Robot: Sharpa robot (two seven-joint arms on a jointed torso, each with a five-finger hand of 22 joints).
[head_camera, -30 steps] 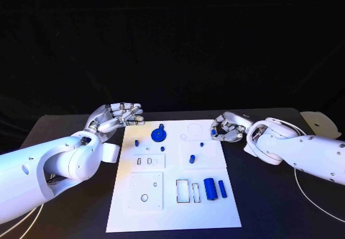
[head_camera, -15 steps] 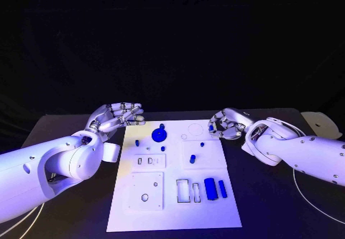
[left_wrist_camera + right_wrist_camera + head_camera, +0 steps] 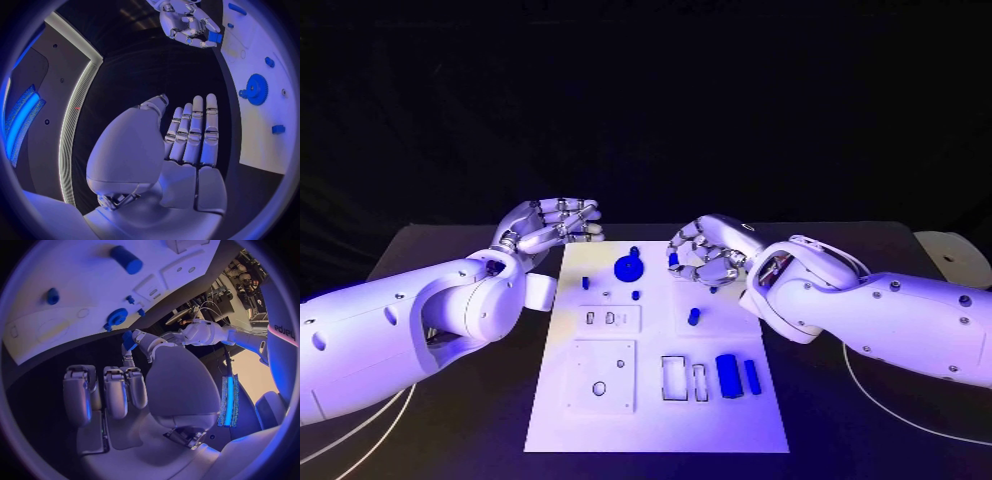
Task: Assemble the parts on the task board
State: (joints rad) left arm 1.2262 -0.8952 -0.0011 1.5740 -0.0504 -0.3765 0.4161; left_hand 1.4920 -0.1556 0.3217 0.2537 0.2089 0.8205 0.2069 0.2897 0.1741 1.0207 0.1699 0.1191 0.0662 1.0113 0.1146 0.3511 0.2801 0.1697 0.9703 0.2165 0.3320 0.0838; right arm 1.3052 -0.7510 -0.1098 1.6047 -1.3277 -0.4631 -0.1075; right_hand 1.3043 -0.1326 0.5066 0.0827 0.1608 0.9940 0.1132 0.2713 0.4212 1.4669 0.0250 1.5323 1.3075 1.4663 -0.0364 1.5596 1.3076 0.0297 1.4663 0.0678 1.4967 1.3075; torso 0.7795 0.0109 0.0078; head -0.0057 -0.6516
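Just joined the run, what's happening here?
The right hand pinches a small blue part over the far end of the white task board. The left hand hovers open beside the board's far left corner. A blue gear and two blue cylinders sit on the board.

Right hand [image 3: 705,254] moved in over the task board [image 3: 656,400] — small blue part [image 3: 674,259] in its fingers

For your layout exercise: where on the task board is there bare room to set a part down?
Free: the task board's near strip, below the blue cylinders and slots. Crowded: the far end, around the gear, under the right hand.
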